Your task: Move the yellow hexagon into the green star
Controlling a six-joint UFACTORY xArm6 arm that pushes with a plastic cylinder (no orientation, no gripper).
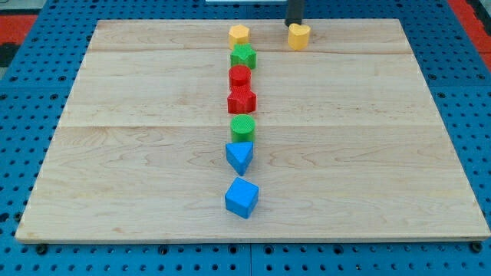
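Note:
The yellow hexagon [239,34] lies near the view's top edge of the wooden board [138,169]. The green star [243,55] sits directly below it, very close or touching. My tip [294,24] is at the view's top, right of the hexagon. It sits just behind the top-left of a yellow heart [298,36]. The rod runs up out of the picture.
Below the green star a column of blocks runs down the board's middle: a red round block [240,75], a red star [241,100], a green cylinder [242,128], a blue triangle [239,156] and a blue cube [242,197].

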